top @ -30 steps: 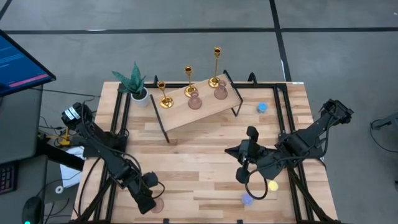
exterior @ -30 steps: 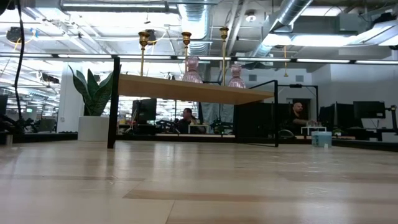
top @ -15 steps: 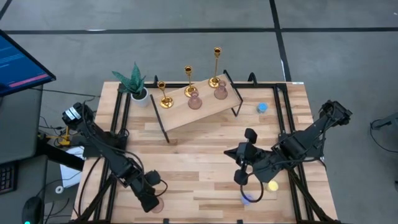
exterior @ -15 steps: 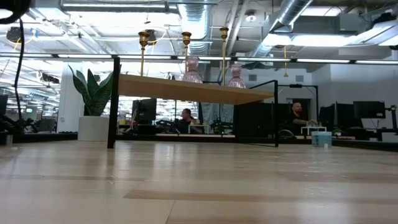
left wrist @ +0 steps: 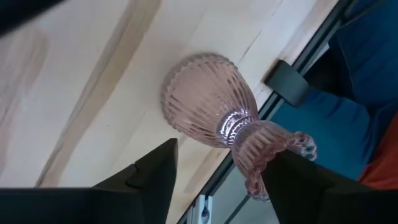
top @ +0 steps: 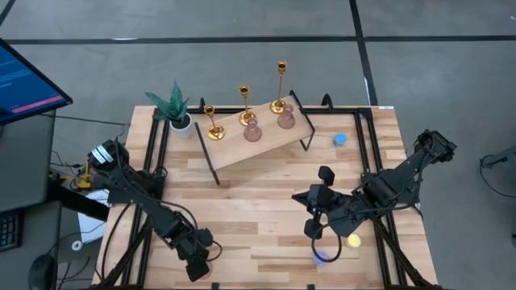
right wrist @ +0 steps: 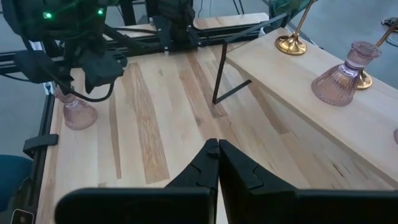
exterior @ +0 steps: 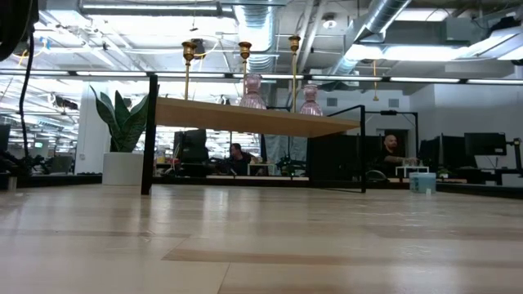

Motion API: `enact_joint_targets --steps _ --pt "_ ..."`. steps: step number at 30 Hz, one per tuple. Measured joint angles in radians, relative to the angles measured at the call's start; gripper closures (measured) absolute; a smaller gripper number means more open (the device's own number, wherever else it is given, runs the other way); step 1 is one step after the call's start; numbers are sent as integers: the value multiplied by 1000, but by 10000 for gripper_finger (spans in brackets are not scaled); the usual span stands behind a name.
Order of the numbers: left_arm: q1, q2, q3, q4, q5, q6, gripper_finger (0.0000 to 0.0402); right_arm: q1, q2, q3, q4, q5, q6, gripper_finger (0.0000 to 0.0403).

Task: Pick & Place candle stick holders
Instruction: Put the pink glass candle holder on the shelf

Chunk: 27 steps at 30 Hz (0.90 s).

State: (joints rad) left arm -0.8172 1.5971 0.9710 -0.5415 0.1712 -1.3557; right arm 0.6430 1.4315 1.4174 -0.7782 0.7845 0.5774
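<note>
A ribbed pink candle stick holder (left wrist: 208, 99) stands on its bulbous base at the table's near left edge (right wrist: 74, 112). My left gripper (top: 197, 262) hangs over it, open. Its fingers (left wrist: 155, 177) stand on either side of the frilled rim (left wrist: 273, 146); I cannot tell whether they touch it. In the high view the gripper hides this holder. Three gold candlesticks (top: 245, 105) and two pink holders (top: 252, 130) stand on the raised wooden shelf (top: 270, 141) at the back. My right gripper (right wrist: 217, 149) is shut and hovers above the table's middle right (top: 306, 197).
A potted plant (top: 176, 109) stands at the far left beside the shelf. A blue light (top: 339, 138) lies at the far right. A yellow light (top: 353, 240) and another blue one (top: 321, 258) lie near the front right. Black rails (top: 153, 153) run along both table sides.
My left gripper has gone down and a little toward the table's near edge, onto the pink holder, which now lies hidden under it in the high view. The holder has not moved.
</note>
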Motion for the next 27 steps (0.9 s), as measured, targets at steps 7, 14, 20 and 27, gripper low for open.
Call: enact_joint_targets --steps 7,14,20,27 --pt "3 16 -1 -6 2 33 324 0 0 0 0 1 0 403" --pt "38 5 -13 -27 -43 21 371 5 0 0 -4 1 0 403" --pt "87 -111 -20 -104 -137 32 371 13 0 0 -15 1 0 403" --pt "154 -309 -23 -234 -271 11 372 11 0 0 -32 2 0 403"
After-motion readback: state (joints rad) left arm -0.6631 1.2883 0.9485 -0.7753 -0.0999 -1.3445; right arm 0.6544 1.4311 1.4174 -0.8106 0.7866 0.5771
